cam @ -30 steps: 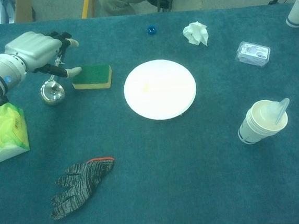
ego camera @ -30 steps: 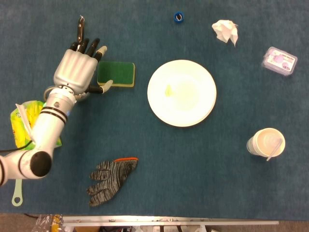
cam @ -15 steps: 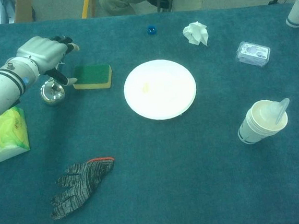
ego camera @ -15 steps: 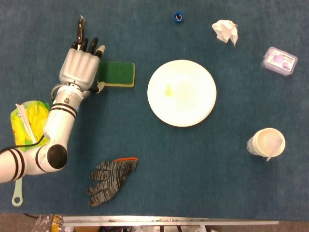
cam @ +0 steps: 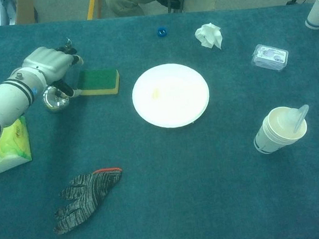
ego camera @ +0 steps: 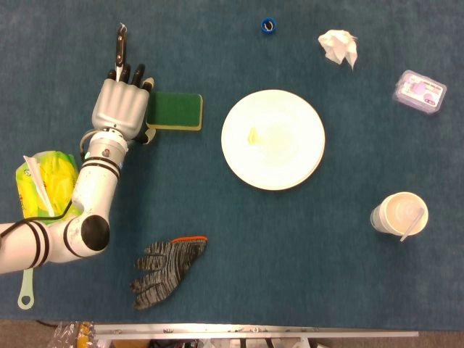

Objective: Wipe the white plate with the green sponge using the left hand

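The green sponge (ego camera: 175,110) with a yellow underside lies flat on the blue cloth, left of the white plate (ego camera: 272,139). The plate carries a small pale yellow smear left of its middle. My left hand (ego camera: 123,109) is at the sponge's left end, back of the hand up, fingers pointing away from me. Its thumb is by the sponge's near left corner. The chest view shows the left hand (cam: 51,62) low beside the sponge (cam: 99,81), holding nothing, with the plate (cam: 170,94) to the right. Neither view shows my right hand.
A metal ladle bowl (cam: 55,99) sits just under the left hand, and a dark utensil handle (ego camera: 121,47) lies beyond it. A yellow-green packet (ego camera: 43,185), striped glove (ego camera: 165,270), paper cup with spoon (ego camera: 400,214), crumpled tissue (ego camera: 338,46), purple box (ego camera: 419,92) and blue cap (ego camera: 269,26) lie around.
My left hand has come down and drawn in against the sponge's left end, its thumb tucking closer to the near corner. The sponge and plate have not moved.
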Controlling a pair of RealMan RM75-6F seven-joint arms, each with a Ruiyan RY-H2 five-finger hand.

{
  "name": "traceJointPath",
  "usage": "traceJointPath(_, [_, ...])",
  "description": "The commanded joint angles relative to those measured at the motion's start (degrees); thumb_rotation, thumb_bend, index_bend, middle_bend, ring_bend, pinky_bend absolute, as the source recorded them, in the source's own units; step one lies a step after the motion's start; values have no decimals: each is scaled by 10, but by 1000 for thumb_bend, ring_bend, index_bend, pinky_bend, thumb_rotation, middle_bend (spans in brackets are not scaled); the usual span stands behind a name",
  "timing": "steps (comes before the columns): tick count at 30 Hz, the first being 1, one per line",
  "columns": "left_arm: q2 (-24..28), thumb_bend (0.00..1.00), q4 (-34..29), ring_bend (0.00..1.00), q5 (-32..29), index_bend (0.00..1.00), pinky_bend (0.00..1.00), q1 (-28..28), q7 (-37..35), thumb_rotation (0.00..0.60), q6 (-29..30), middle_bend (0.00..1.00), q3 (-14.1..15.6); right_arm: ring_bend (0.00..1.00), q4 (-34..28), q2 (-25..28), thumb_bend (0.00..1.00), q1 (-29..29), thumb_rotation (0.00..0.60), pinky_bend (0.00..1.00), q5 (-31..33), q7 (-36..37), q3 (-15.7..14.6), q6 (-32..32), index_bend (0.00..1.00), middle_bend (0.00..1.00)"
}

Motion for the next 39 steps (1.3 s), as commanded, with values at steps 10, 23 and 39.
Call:
traceJointPath(10, [-33,246,37,0,-5,127,127,-8,0,413,-1,0,3,123,11,1,317,-5,600,261,6,16,-3,0,167,244])
traceJointPath(23, [-51,246,61,0,-17,208,127,-15,6,440,-8,0,2,124,16,0,317,-5,600,261,8,21,-1,1,167,244])
traceJointPath(39, [-19,299,-1,0,-3,342,128,-23,17,485,16,61,-1,123,24,-7,316,-3,600,261,6,29,0,1,167,244])
